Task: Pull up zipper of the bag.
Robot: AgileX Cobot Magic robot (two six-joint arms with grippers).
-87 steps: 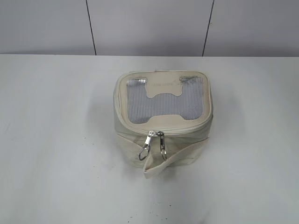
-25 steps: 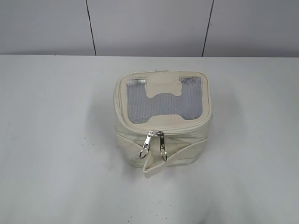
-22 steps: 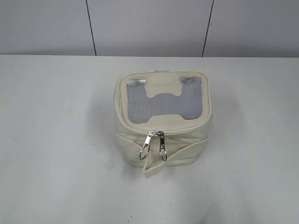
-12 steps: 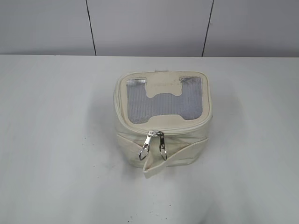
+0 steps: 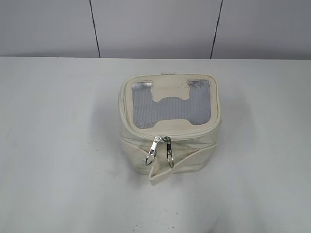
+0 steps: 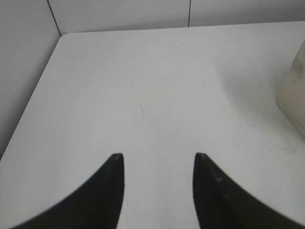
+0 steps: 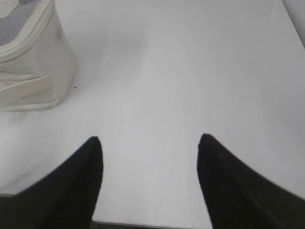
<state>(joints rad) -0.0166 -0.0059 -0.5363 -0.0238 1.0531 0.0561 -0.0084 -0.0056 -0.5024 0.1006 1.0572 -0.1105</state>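
Note:
The cream-white bag (image 5: 167,145) stands in the middle of the table, its grey H-shaped mesh window (image 5: 171,109) facing up. The cream zipper (image 5: 170,135) rings the top panel. Its two silver pulls (image 5: 161,150) hang side by side at the front. A strap end sticks out below them. My left gripper (image 6: 158,156) is open and empty over bare table, with a bit of the bag (image 6: 293,90) at its right edge. My right gripper (image 7: 151,138) is open and empty, with the bag (image 7: 33,71) at its upper left. Neither gripper shows in the exterior view.
The white table (image 5: 58,145) ends at a grey panelled wall (image 5: 155,26) behind. The left wrist view shows the table's left edge (image 6: 33,100). The right wrist view shows the near edge (image 7: 143,224) just below the jaws.
The bag's top panel has settled a little since 3.5 s ago; since one second ago nothing has visibly changed.

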